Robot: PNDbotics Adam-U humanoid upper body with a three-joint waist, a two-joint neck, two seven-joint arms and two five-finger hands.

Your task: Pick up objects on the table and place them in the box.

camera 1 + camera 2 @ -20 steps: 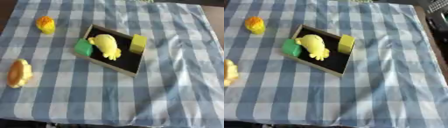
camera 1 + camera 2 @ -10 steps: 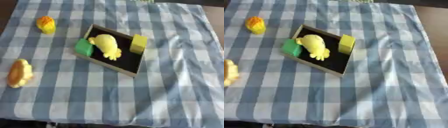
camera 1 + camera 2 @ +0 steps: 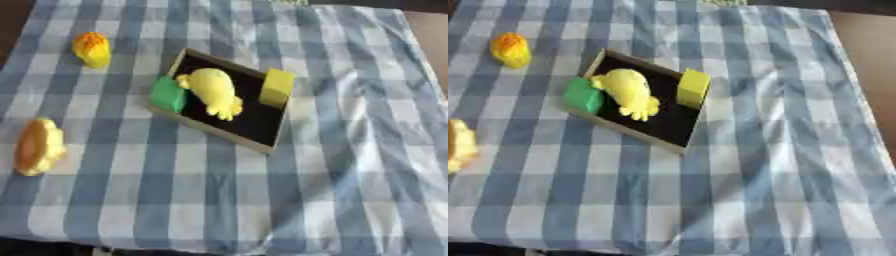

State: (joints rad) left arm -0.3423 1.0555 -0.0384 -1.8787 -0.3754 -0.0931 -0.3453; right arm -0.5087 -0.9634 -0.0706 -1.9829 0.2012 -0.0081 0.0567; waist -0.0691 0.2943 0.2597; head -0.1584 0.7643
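Left eye view: a shallow black box (image 3: 252, 124) lies askew on the blue checked cloth (image 3: 350, 150), its long axis running far-left to near-right. Inside it are a yellow toy (image 3: 213, 90), a green block (image 3: 168, 94) and a yellow block (image 3: 276, 87). An orange-yellow piece (image 3: 92, 49) and a flat yellow-orange piece (image 3: 37, 147) lie outside, to its left. Neither hand is visible, and no writing can be read.

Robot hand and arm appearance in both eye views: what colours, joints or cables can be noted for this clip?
Nothing can be noted: neither robot hand nor any part of an arm shows in either eye view. The pictures hold only the blue-and-white checked cloth, the dark box with yellow and green objects at it, and two yellow-orange objects on the cloth to its left.
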